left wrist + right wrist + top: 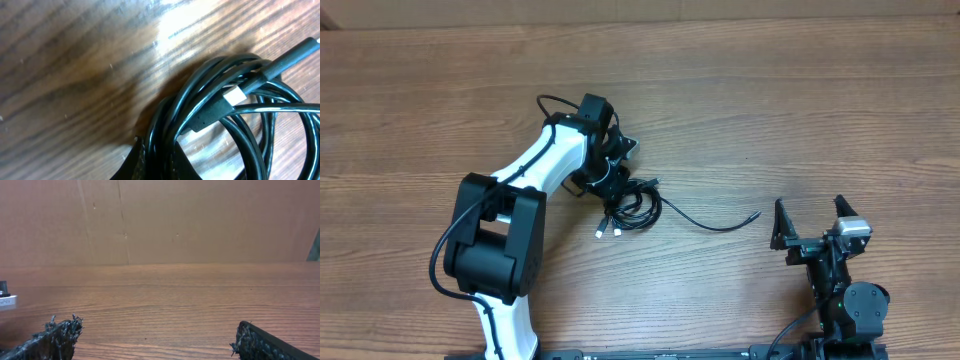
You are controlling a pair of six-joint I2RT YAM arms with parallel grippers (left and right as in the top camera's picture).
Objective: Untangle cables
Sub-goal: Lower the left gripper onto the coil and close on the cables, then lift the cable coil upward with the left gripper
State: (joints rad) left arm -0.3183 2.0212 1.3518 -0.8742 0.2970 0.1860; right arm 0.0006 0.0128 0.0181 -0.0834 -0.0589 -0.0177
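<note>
Left tool (156, 159) is closed almost flat, pinching strands at the edge of the cables (212, 112); the coil lies on the surface (770, 100) just ahead of its tips. One loose end (752, 214) trails toward the right tool (812, 222), which stands fully spread, empty, well apart. Step in hand: grasp made, separation not begun. Next move likely calls for drawing the pinched strands clear while the right tool pins the coil.

cables (632, 205) | black, tangled coil | on table (800, 110) | one strand trailing right
</note>
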